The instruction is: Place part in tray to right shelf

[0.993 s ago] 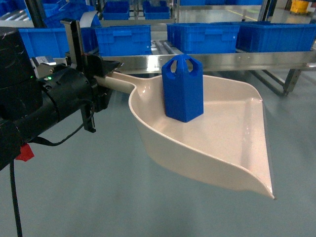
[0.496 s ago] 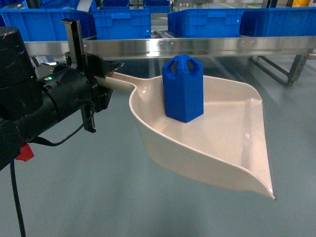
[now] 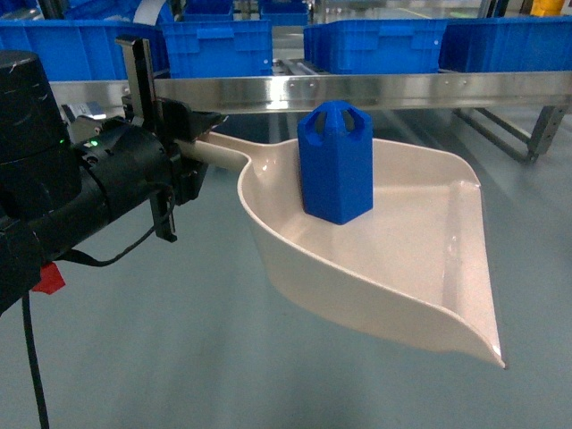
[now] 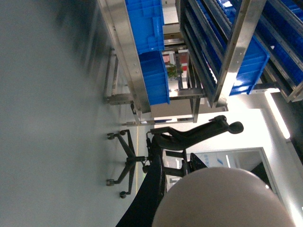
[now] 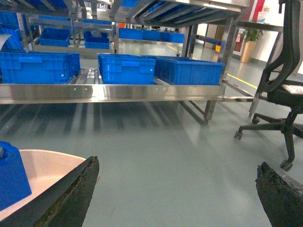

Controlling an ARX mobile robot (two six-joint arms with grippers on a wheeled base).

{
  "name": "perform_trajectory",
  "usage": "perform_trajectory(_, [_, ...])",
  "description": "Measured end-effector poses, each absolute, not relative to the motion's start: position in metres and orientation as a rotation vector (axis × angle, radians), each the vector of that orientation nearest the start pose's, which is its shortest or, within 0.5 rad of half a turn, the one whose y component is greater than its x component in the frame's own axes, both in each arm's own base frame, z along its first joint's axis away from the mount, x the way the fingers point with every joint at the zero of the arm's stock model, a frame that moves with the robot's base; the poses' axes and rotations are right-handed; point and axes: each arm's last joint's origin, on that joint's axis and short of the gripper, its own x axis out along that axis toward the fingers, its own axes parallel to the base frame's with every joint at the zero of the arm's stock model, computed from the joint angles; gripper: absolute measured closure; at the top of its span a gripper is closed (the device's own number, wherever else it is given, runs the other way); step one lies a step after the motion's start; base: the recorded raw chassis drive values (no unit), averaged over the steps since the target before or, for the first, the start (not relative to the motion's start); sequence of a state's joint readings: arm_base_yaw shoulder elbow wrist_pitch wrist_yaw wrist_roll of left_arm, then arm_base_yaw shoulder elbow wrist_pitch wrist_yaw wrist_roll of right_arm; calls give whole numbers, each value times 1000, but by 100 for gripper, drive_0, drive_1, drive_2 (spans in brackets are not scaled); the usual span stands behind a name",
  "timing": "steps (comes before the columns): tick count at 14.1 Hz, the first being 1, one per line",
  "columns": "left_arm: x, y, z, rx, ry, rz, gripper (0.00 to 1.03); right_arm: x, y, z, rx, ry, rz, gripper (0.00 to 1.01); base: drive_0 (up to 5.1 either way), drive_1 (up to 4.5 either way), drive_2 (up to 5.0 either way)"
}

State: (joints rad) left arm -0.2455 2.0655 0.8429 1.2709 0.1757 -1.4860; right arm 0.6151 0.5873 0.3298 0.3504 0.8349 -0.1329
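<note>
- Right now the left gripper [image 3: 183, 147] is pinched on the handle of the tray [image 3: 420, 268], holding it in the air above the floor, with the scoop's open lip pointing right and near in the head view.
- Standing upright in the tray, toward its far-left, handle end, is the part [image 3: 336, 161]; it sits just right of the gripper and rests on the tray floor.
- Beyond the tray, the shelf [image 3: 357, 89] runs left to right across the far side, its brushed rail level with the part's top; blue crates [image 3: 219, 45] sit on it.
- Key relation, as I judge it: the tray's long axis runs roughly along the rail, not toward it, and the shelf lies far of the tray, so the load must go forward and up over the rail; the left arm alone carries it.
- Tipping is the risk, since the part is tall and stands loose.
- From the right wrist view, the right gripper [image 5: 175, 189] is spread wide and empty, with a corner of the part and tray at its near left, and rollers glimpsed between the crates; an office chair [image 5: 284, 109] stands off right.
- From the left wrist view, only the tray's rounded handle end shows close up; the fingers are hidden there.
</note>
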Motion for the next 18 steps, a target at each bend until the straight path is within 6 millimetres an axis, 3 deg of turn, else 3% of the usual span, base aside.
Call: perform_trajectory(18, [369, -98, 131, -1464, 273, -377, 91, 126, 63, 253, -71, -53, -225, 3, 22, 439, -396])
